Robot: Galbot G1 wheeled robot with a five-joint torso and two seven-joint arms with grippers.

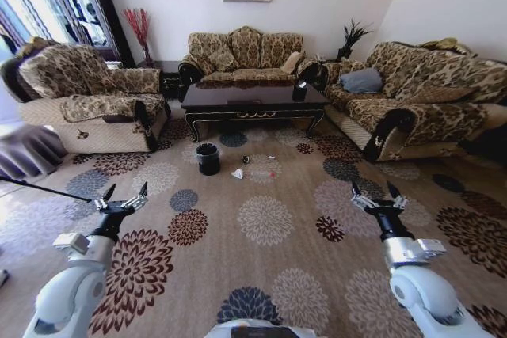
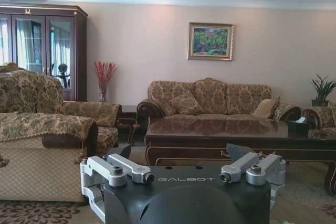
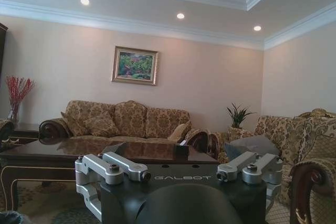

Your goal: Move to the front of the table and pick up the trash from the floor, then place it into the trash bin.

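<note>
I hold my left gripper [image 1: 125, 197] and right gripper [image 1: 377, 193] wide apart-fingered over the floor [image 1: 269, 251], well short of the table [image 1: 252, 100], trash [image 1: 238, 172] and trash bin [image 1: 208, 159]

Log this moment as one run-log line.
phase: approach | left gripper: open, raised, holding nothing | right gripper: open, raised, holding nothing | trash: on floor before table | trash bin: beside trash

open floor [image 1: 265, 219] ahead; table [image 1: 252, 99], trash bin [image 1: 208, 159] beyond
</note>
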